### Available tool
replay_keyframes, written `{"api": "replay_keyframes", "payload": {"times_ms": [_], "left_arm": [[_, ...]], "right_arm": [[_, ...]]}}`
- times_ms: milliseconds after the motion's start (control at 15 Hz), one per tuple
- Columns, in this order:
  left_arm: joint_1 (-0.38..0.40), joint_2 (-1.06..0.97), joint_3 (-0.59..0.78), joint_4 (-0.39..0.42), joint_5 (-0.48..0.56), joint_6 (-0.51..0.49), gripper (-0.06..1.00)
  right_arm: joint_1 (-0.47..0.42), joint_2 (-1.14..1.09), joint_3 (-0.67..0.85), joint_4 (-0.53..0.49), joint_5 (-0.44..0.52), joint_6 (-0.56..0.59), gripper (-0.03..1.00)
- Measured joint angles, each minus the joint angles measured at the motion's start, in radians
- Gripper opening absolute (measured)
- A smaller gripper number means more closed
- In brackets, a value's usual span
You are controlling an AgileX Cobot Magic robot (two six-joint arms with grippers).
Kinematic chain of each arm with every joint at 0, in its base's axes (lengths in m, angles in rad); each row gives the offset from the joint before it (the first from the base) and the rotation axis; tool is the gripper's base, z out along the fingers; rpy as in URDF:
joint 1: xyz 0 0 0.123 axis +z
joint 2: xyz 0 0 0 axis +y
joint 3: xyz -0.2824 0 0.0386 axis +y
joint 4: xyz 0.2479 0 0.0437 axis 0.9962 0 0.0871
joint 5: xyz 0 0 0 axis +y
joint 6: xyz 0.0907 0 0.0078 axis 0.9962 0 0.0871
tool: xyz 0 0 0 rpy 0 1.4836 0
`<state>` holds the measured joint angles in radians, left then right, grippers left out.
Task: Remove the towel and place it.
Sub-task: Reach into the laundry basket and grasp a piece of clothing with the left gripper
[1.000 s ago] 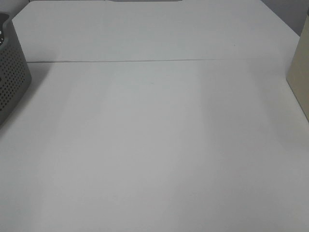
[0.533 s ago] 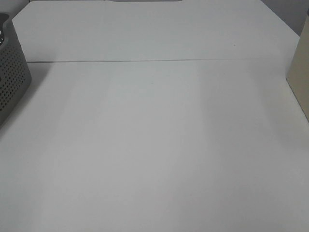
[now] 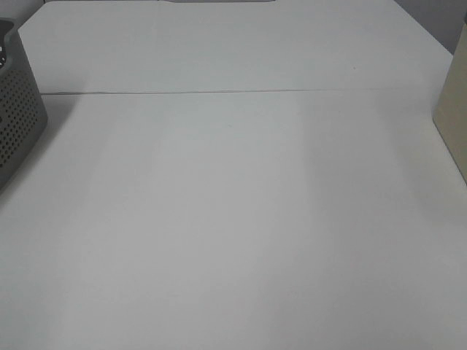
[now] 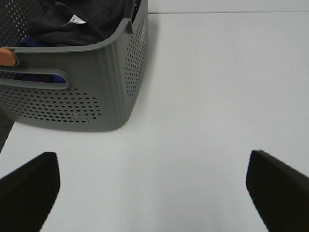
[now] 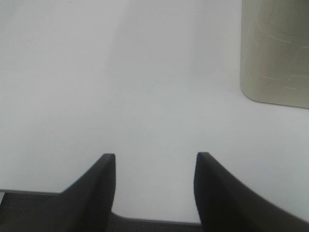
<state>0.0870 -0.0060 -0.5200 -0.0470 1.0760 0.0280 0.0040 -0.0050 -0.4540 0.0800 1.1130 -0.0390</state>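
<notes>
Dark towel (image 4: 63,21) bunched in basket (image 4: 104,72) on bench (image 4: 217,87); left gripper (image 4: 153,188) spread wide, right gripper (image 5: 154,183) partly spread, both empty.

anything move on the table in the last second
Nothing visibly changed. In the high view the grey basket stays at the left edge of the table, the beige container at the right, and no arm shows.

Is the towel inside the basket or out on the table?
Inside. The left wrist view shows the dark towel bunched in the grey basket, none of it on the table.
</notes>
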Motion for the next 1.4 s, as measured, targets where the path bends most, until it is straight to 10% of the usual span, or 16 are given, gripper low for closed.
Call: {"api": "replay_keyframes", "payload": {"times_ms": [1400], "left_arm": [[0.000,0.000,0.000,-0.006,0.000,0.011,0.99]], "right_arm": [[0.000,0.000,0.000,0.000,0.000,0.000,0.50]]}}
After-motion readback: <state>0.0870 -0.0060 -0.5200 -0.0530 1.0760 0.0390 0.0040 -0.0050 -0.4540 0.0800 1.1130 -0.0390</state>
